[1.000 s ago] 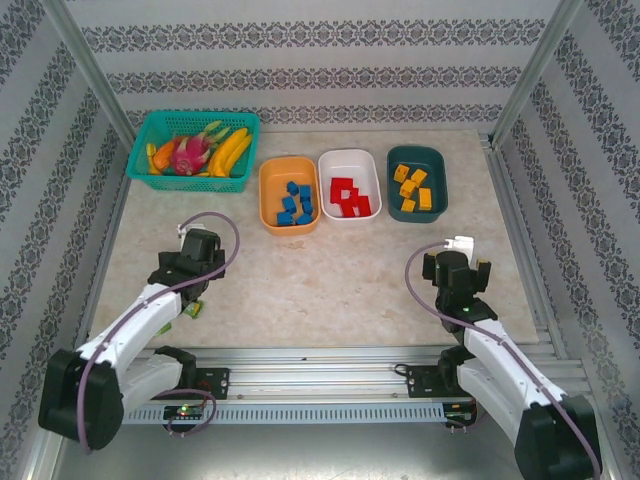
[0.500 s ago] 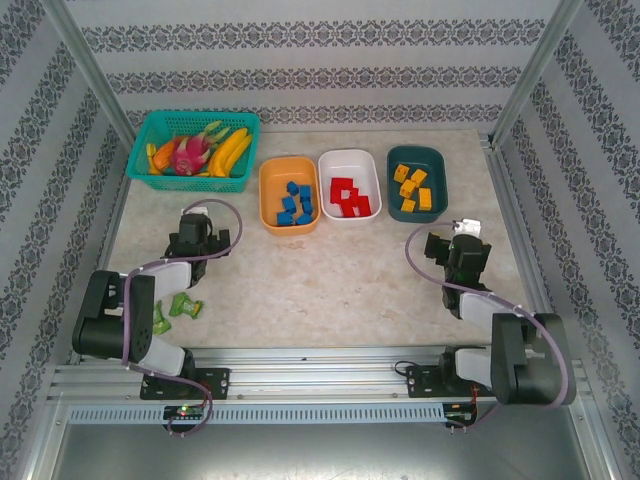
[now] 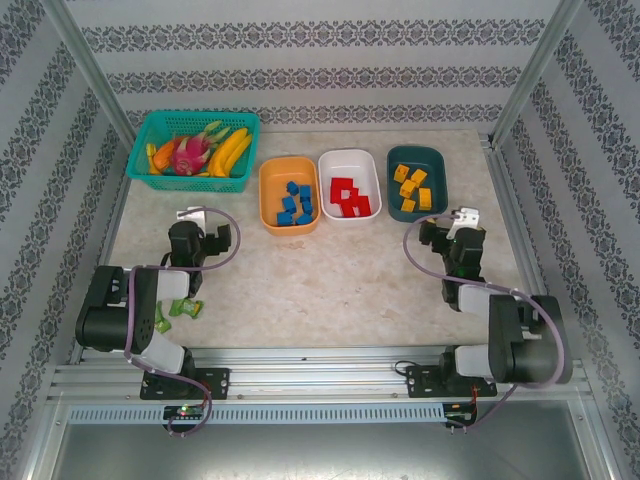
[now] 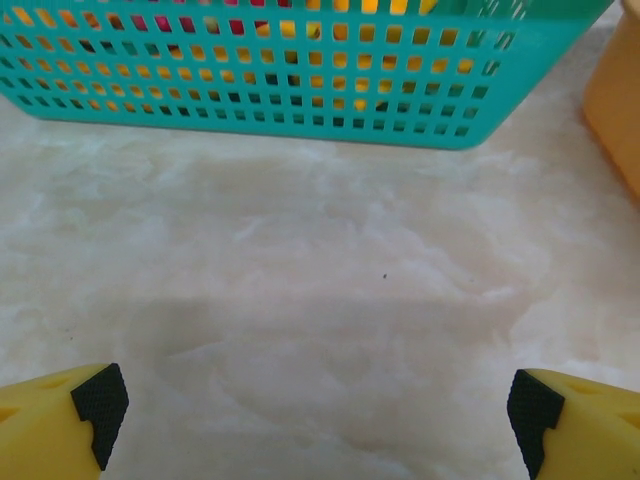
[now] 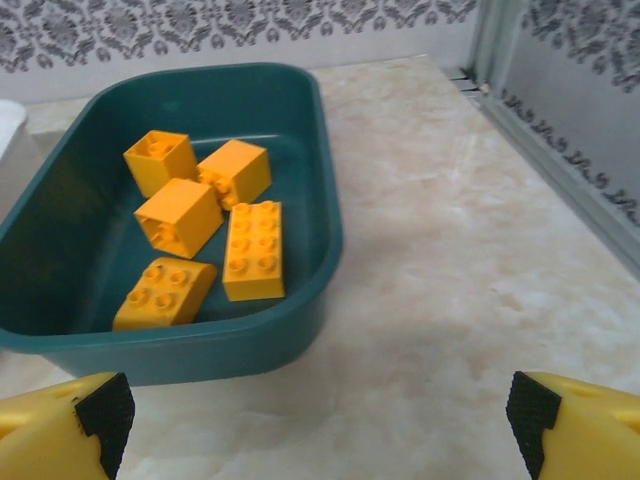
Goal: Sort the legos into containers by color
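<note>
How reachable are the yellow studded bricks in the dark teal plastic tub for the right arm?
Likely yes: the open right gripper faces the dark teal plastic tub across bare tabletop; the yellow studded bricks lie uncovered inside, only its near wall to clear.

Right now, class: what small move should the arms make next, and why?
Probably fold both arms to rest. The blue bricks lie in the orange tub, the red bricks in the white tub, the yellow bricks in the teal tub, and the left hand and right hand are open, holding nothing.
</note>
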Action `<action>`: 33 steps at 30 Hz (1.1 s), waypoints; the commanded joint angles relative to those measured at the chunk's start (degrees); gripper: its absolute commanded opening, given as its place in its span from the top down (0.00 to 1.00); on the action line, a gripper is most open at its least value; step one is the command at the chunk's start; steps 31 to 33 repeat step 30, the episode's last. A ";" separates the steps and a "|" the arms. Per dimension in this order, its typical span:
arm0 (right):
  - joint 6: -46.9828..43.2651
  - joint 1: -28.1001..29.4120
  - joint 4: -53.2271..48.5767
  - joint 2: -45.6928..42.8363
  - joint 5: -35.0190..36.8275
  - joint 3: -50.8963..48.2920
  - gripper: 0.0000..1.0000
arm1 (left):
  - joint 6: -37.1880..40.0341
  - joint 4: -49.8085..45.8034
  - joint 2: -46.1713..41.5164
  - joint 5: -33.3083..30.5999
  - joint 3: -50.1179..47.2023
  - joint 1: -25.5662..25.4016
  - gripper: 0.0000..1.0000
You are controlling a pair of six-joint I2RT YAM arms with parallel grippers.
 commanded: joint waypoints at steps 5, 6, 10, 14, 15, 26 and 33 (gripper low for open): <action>-0.46 1.15 19.84 9.92 -1.84 -2.61 0.02 | 0.53 7.63 1.04 0.15 -1.93 0.74 0.00; -0.63 1.52 19.87 10.17 -1.23 -2.19 0.02 | 0.52 7.66 1.18 0.09 -1.88 0.77 0.00; -3.23 5.20 7.36 8.53 6.42 3.45 0.02 | 0.45 7.46 1.25 0.17 -1.77 0.74 0.00; -3.27 5.47 6.17 8.02 6.89 3.64 0.02 | 0.54 7.34 1.18 0.09 -1.67 0.74 0.00; -3.23 5.49 7.10 8.23 6.88 3.43 0.02 | 0.52 7.35 1.20 0.04 -1.77 0.79 0.00; -3.13 5.12 5.88 8.18 5.92 3.95 0.02 | 1.58 6.43 1.32 -1.41 -1.12 -0.32 0.00; -3.55 5.21 6.62 7.96 5.54 3.43 0.02 | 1.54 6.35 1.36 -1.41 -1.16 -0.33 0.00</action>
